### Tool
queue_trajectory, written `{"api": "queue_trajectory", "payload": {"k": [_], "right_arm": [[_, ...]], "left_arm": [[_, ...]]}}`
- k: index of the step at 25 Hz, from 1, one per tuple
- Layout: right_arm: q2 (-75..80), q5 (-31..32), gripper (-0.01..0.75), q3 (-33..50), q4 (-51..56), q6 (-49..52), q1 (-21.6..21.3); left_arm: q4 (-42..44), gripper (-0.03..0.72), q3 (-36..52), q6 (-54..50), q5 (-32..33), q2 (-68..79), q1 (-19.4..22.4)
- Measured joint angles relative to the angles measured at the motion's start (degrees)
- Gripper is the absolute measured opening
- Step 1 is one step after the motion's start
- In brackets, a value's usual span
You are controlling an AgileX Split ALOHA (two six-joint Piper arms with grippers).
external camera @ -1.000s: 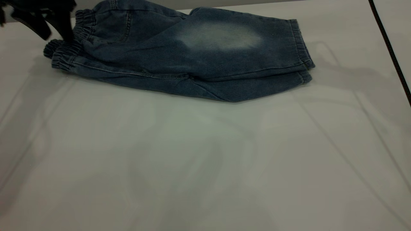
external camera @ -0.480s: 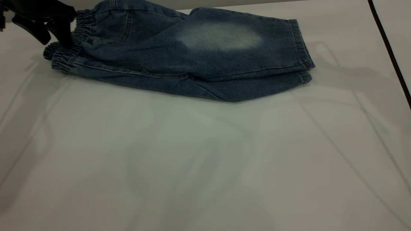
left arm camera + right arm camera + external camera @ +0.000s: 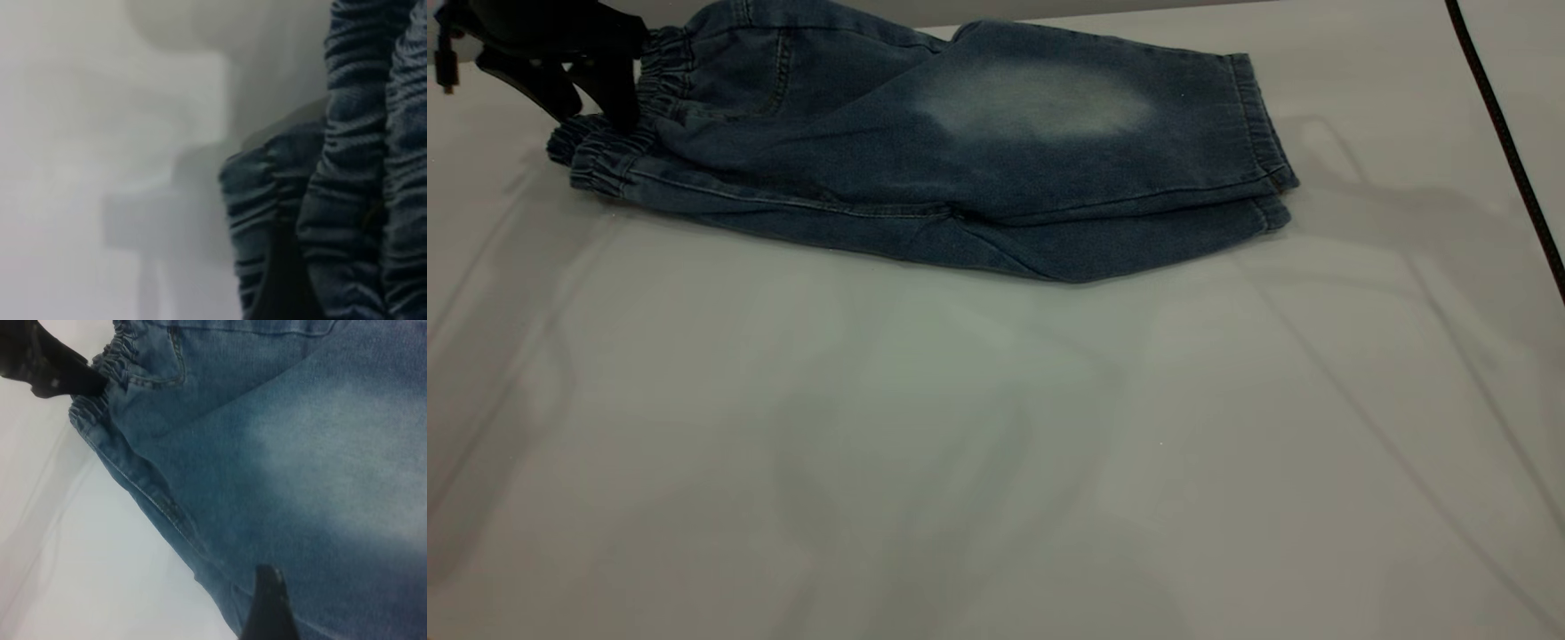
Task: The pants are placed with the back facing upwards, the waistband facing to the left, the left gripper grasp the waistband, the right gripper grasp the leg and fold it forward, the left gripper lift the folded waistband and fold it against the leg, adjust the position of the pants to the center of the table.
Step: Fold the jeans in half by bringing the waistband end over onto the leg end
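While the pants (image 3: 951,151) lie folded lengthwise at the table's (image 3: 996,444) far edge, the left gripper (image 3: 591,93) sits at the waistband (image 3: 609,147), its fingers slightly parted around the gathers. No writing is legible.

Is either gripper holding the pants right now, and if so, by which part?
The left gripper is at the waistband, fingers straddling the gathered elastic, but a closed grip cannot be confirmed. The right gripper hovers over the pants, holding nothing visible.
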Motion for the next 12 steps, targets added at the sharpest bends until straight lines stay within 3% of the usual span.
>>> {"api": "queue_trajectory", "payload": {"k": [12], "right_arm": [[0.1, -3.1, 0.456, 0.0, 0.4, 0.2, 0.6]], "left_arm": [[-3.0, 0.439, -0.1, 0.0, 0.1, 2.1, 0.0]]}}
